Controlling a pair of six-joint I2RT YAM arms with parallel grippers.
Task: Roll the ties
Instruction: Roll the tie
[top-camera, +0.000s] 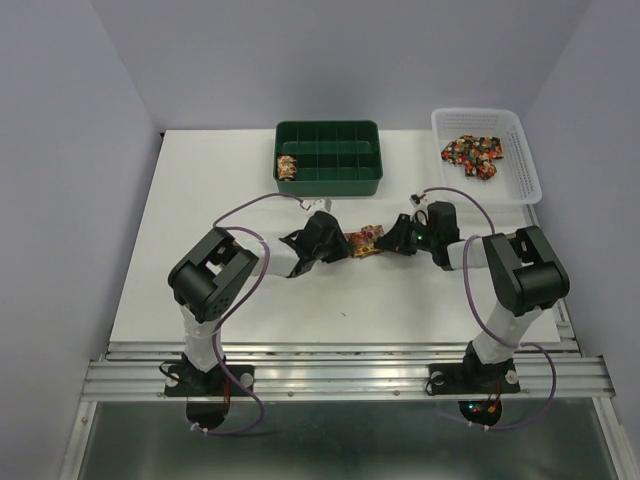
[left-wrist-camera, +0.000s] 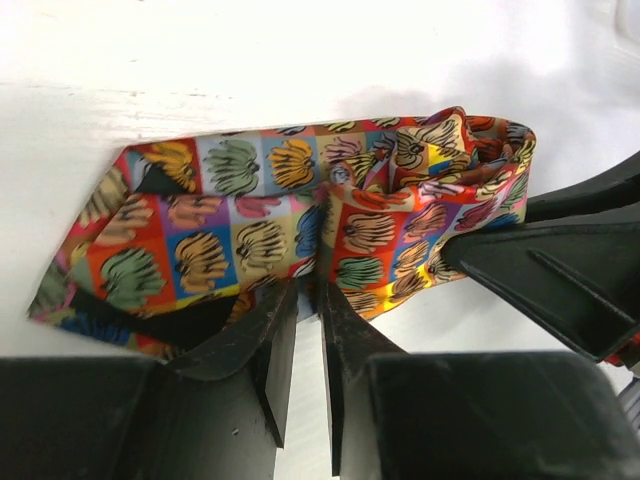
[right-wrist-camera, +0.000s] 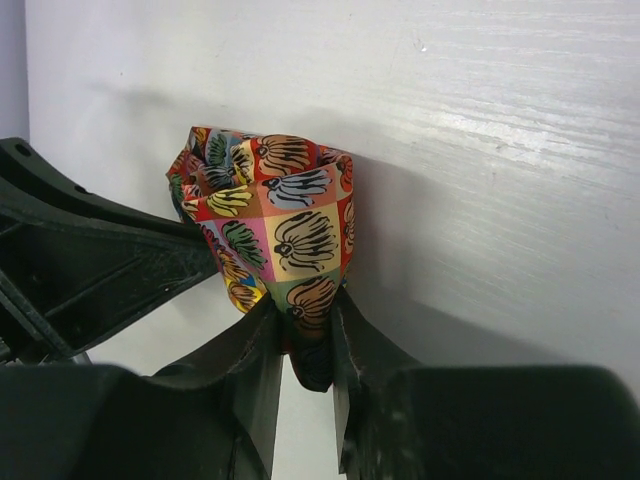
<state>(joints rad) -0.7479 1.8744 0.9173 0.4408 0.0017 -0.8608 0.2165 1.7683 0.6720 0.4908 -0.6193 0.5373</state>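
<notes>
Red, orange and gold squares cover the tie (top-camera: 364, 240), which lies mid-table between the two arms, near the green bin (top-camera: 365, 182). The left gripper (left-wrist-camera: 305, 300) is moving, slightly open, by the fold where the flat stretch meets the roll, apparently to pin the loose length against the table (top-camera: 200, 220) so it stays straight. The right gripper (right-wrist-camera: 303, 322) is clamped on the bunched, rolled end, which stands up from the table in its wrist view. That hold looks meant to keep the coil from springing open while more fabric is wound on. The roll seems about half made, with a good length of flat tie left.

One rolled tie (top-camera: 287, 168) sits in a left compartment of the bin. Loose ties (top-camera: 470, 155) are heaped in the white basket (top-camera: 528, 175) at the far right, so more rolling seems to lie ahead.
</notes>
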